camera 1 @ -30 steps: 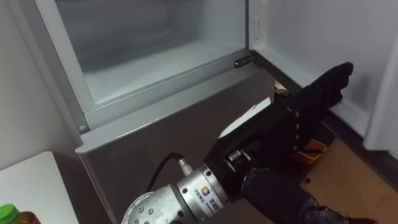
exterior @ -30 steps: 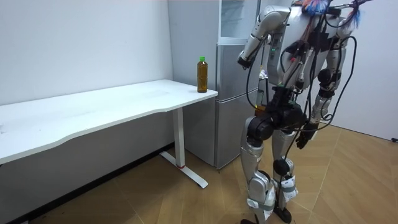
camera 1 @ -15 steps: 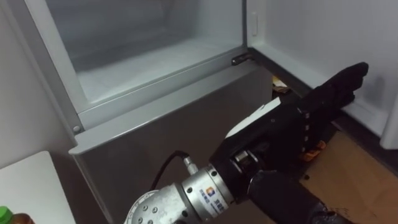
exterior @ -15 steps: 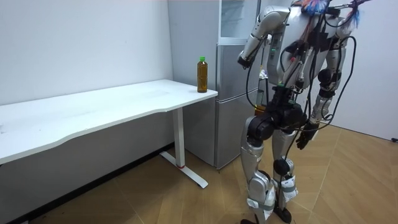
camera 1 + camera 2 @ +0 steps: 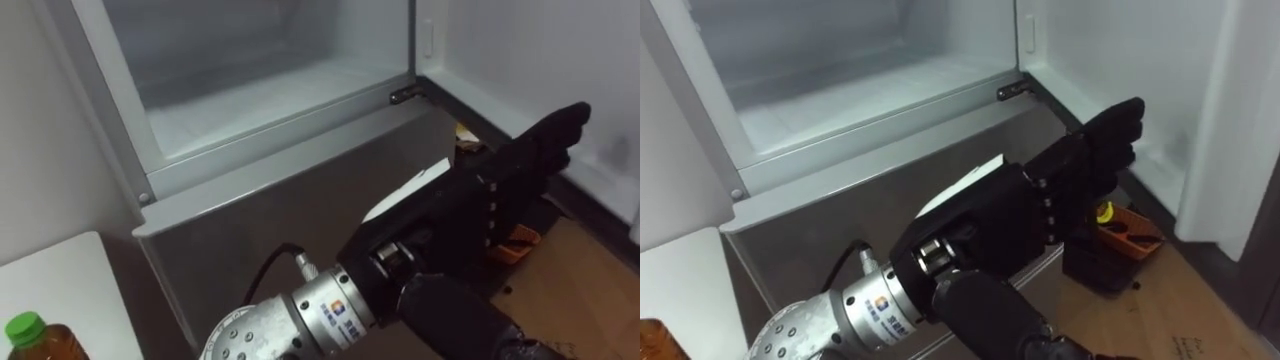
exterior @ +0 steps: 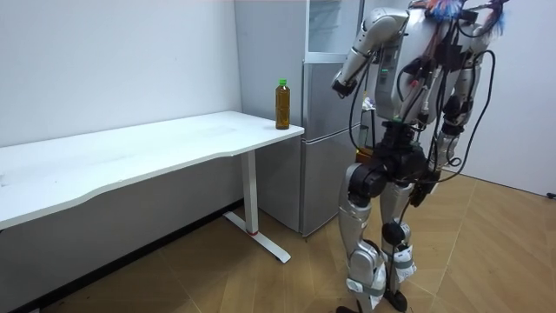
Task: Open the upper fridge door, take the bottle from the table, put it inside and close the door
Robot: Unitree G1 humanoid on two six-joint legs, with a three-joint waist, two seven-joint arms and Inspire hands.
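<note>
In the left eye view, the left hand (image 5: 490,190) reaches out flat, fingers straight and holding nothing. It hovers in front of the fridge's grey lower door (image 5: 250,230), below the open upper compartment (image 5: 250,90). The bottle (image 5: 35,340) stands at the lower left on the corner of the white table (image 5: 70,290), well apart from that hand.

In the room view, the robot stands facing the fridge (image 6: 321,139) with the left hand (image 6: 341,84) raised toward it. The right hand (image 6: 422,187) hangs by the hip, and it is open. The bottle (image 6: 281,104) stands upright at the table's (image 6: 174,139) end, just beside the fridge.

The right eye view shows the same flat, empty left hand (image 5: 1020,210) before the open compartment (image 5: 860,90).

The bottle looks nearly full of amber drink, so it is probably fairly heavy. Its smooth round wall is likely slippery and may give a little under a squeeze. The best hold is probably around the mid-body below the green cap, keeping the bottle upright.
</note>
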